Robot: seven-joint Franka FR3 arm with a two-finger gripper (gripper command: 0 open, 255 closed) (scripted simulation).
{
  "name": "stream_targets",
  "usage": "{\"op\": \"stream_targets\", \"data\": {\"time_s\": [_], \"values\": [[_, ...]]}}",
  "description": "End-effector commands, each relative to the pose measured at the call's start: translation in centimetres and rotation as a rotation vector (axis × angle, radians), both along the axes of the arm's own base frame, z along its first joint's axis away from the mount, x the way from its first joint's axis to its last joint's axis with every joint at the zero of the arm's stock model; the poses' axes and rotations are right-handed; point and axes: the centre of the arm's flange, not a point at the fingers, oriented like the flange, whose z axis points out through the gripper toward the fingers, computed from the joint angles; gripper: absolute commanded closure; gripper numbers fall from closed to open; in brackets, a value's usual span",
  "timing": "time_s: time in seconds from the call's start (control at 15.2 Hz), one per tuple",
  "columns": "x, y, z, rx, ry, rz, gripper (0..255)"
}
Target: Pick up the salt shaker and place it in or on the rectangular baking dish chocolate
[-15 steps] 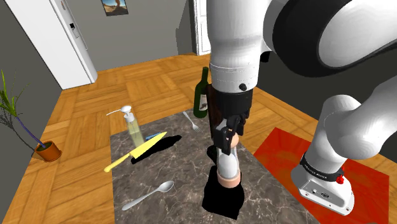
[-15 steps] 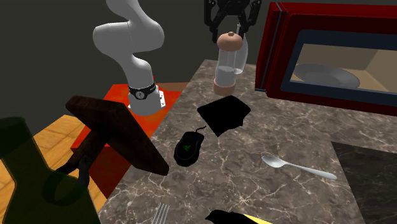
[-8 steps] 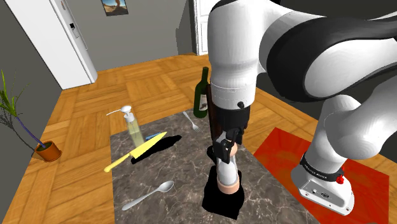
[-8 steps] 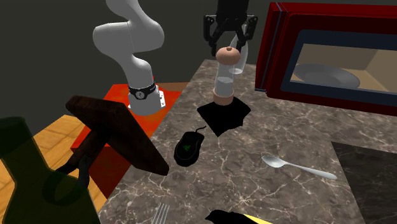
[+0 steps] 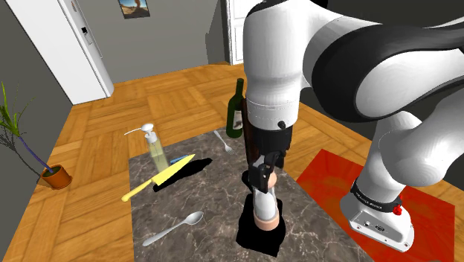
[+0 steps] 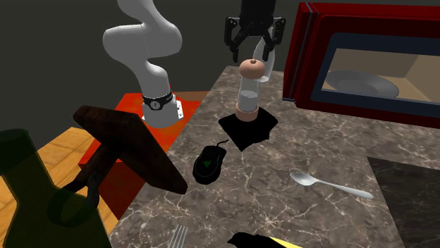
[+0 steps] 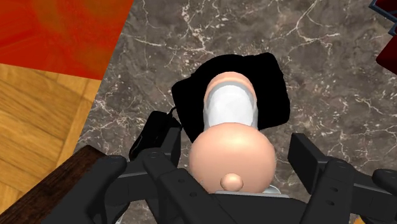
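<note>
**Gripper** (image 6: 252, 53): jaws spread wide, holding nothing. In the wrist view, the two fingers (image 7: 308, 157) stand on either side of the shaker's rounded cap and do not clasp it.

**Salt shaker** (image 6: 249, 91): upright, with a clear body and a pinkish-tan cap and base. It stands on the baking dish (image 6: 255, 131), a flat black shape lying on the marble counter (image 6: 317, 151). In the second exterior view, the gripper sits at 12 o'clock from the shaker, with its fingertips just above the cap.

**Surroundings, second exterior view:**
- A black mouse (image 6: 209, 163) lies at 7 o'clock from the dish.
- A spoon (image 6: 330, 184) lies at 4 o'clock.
- A red microwave (image 6: 367, 60) stands at 2 o'clock.
</note>
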Motion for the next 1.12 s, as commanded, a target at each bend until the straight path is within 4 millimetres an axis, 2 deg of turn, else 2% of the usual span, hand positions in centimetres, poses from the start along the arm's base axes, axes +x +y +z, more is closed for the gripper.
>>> {"op": "stream_targets", "data": {"time_s": [0.0, 0.26, 0.53, 1.06], "values": [[0.0, 0.0, 0.0, 0.000, 0.000, 0.000, 0], [0.0, 0.0, 0.0, 0.000, 0.000, 0.000, 0], [0.2, 0.2, 5.0, 0.000, 0.000, 0.000, 0], [0.2, 0.2, 5.0, 0.000, 0.000, 0.000, 0]]}}
